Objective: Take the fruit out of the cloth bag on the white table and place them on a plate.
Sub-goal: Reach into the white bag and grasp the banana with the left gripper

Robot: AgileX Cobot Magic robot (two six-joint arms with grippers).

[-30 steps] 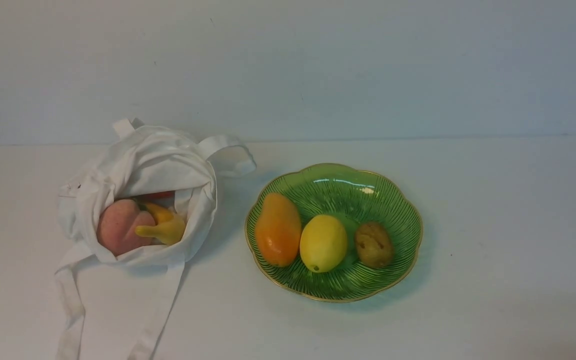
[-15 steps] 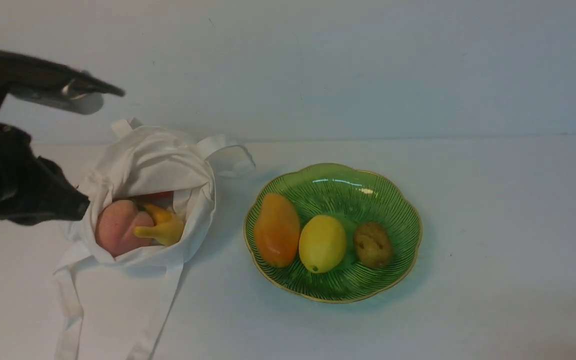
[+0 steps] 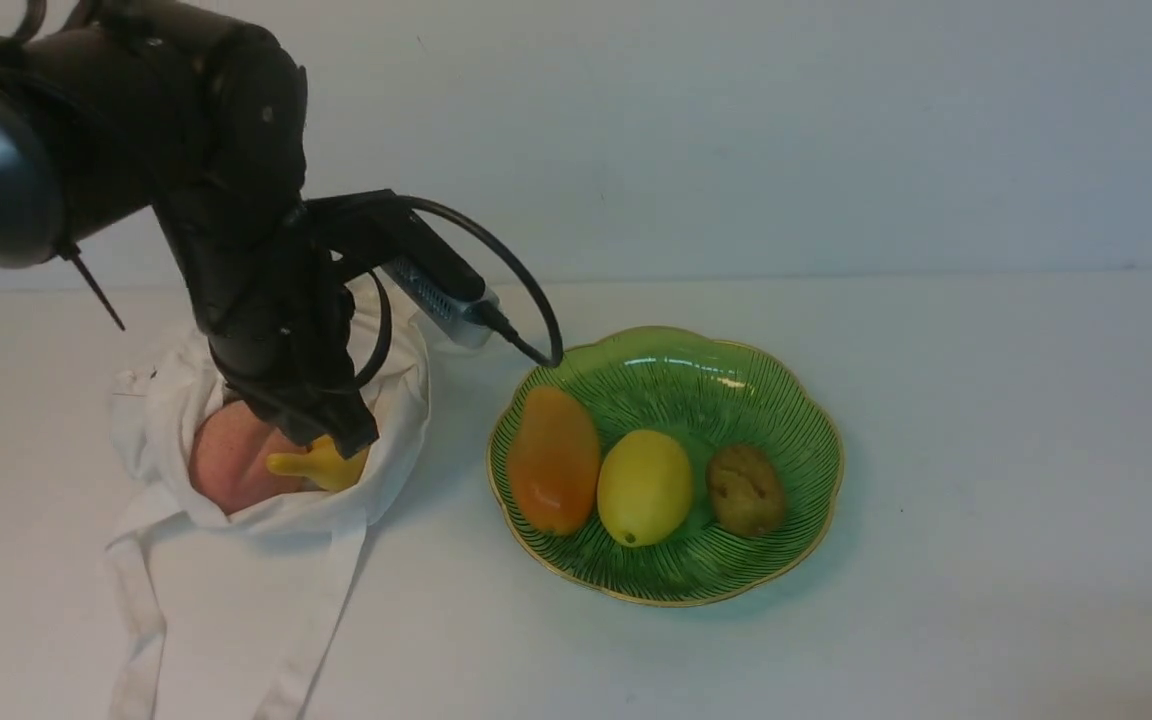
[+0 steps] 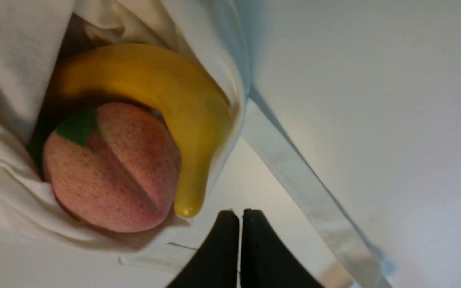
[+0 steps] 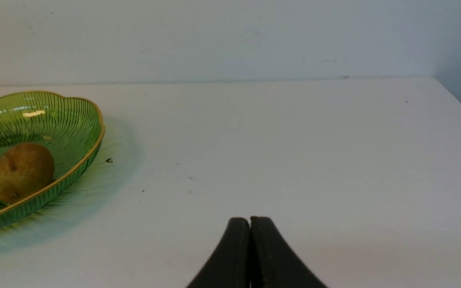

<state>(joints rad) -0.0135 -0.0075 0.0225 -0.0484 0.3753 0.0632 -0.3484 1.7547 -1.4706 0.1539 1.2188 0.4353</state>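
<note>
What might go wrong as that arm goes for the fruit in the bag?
The left gripper is shut, so it could nudge the fruit unless it opens first. The banana curves tightly around the peach, so one might drag the other. The bag's soft rim lies close and could get pinched.

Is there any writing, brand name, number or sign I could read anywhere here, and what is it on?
None that can be read.
Cloth bag: a small dark mark at its edge, too small to make out.
Green plate: ribbed lines, no lettering visible.
</note>
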